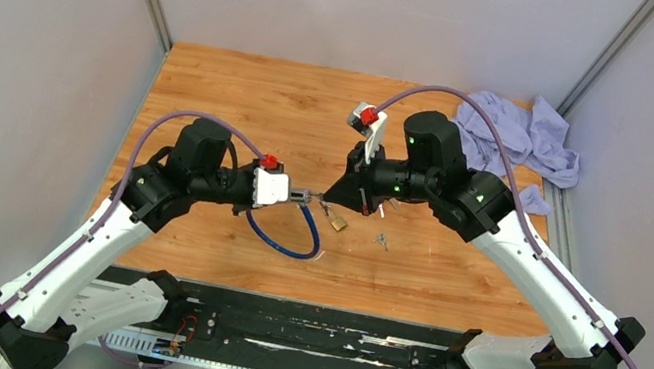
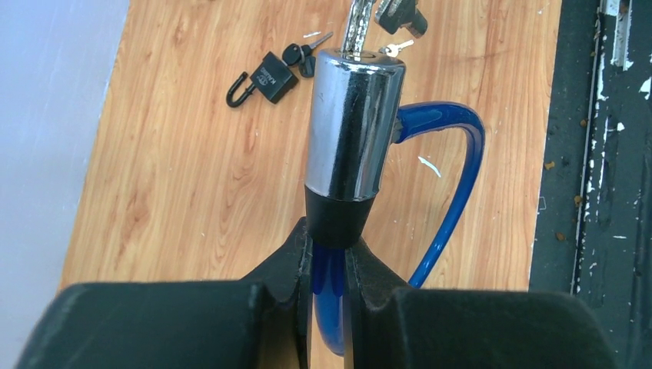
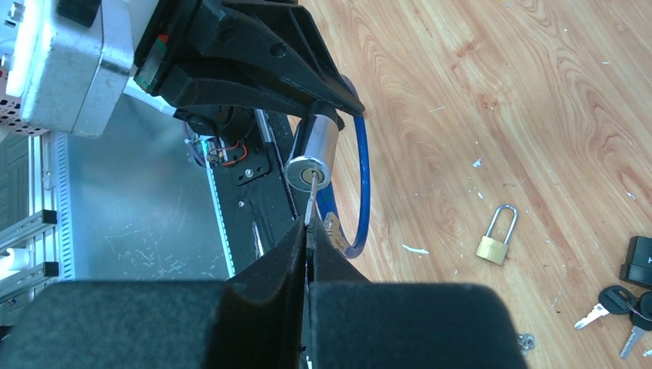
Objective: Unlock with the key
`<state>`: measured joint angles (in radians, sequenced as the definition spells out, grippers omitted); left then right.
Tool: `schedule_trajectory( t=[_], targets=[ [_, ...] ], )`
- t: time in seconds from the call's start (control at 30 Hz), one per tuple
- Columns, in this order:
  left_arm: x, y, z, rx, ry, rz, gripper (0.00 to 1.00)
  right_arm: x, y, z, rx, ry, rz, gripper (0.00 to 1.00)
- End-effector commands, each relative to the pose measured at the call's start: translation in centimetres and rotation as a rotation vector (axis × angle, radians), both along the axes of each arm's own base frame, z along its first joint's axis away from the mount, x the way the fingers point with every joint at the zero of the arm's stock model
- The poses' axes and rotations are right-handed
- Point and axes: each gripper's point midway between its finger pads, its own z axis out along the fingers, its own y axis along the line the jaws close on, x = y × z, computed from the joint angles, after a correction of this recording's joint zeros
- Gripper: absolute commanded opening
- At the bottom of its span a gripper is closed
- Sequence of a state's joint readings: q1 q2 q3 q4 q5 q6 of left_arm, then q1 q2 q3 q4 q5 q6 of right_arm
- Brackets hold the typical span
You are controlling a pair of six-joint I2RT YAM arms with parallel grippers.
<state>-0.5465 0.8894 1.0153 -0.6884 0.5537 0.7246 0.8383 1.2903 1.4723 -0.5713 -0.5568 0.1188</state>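
Note:
My left gripper point(image 2: 329, 238) is shut on the blue cable point(image 2: 454, 177) of a cable lock, right behind its chrome cylinder point(image 2: 354, 123), and holds it above the table. In the top view the left gripper point(image 1: 294, 194) meets my right gripper point(image 1: 331, 198) at mid-table. My right gripper point(image 3: 307, 231) is shut on a small silver key point(image 3: 309, 201). The key's tip sits in the keyhole on the cylinder's face point(image 3: 307, 171). The key also shows at the cylinder's end in the left wrist view point(image 2: 355, 27).
A brass padlock point(image 3: 496, 238) lies on the wood just under the grippers point(image 1: 335, 218). A black padlock point(image 2: 265, 77) and a bunch of black-headed keys point(image 2: 304, 52) lie beyond. A crumpled blue cloth point(image 1: 514, 136) is at the back right.

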Motion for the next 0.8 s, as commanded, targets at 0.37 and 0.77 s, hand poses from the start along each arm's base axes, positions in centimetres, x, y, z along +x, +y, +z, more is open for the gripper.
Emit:
schedule_trajectory(
  t=[0.37, 0.77],
  targets=[
    [-0.1, 0.2, 1.1, 0.031, -0.181, -0.095, 0.00, -0.9, 0.4, -1.0, -0.025, 0.051, 0.026, 0.01],
    [0.2, 0.0, 0.2, 0.071, -0.202, -0.109, 0.00, -0.9, 1.0, -2.1, -0.050, 0.085, 0.026, 0.01]
  ],
)
